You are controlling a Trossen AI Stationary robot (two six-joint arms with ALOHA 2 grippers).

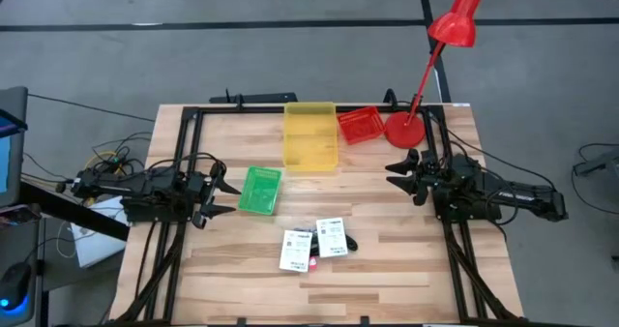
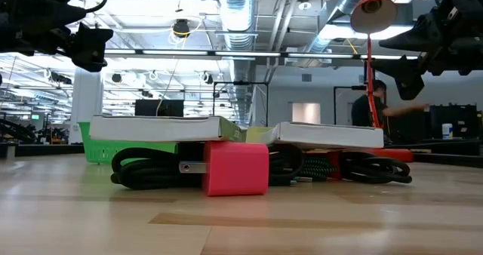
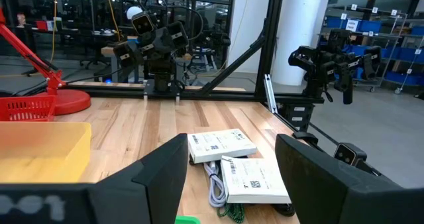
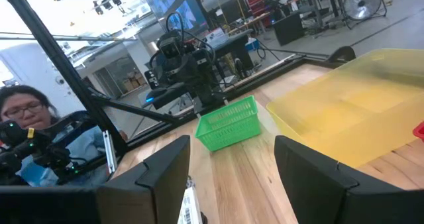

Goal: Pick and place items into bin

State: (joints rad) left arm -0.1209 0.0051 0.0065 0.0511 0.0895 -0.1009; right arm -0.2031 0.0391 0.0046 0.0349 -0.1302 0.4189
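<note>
The left hand (image 1: 221, 193) hangs with its fingers apart above the counter's (image 1: 387, 259) left side, the right hand (image 1: 401, 172) likewise spread on the far right. The two white packets (image 1: 311, 245) lie side by side on coiled black cables (image 2: 143, 168) near the front edge, between the arms and a little nearer the left one. A green basket (image 1: 260, 190) sits just beside the left hand; yellow bin (image 1: 309, 134), red basket (image 1: 360, 125) and red lamp (image 1: 455, 27) stand at the back. A person (image 4: 30, 138) watches from beyond the frame.
</note>
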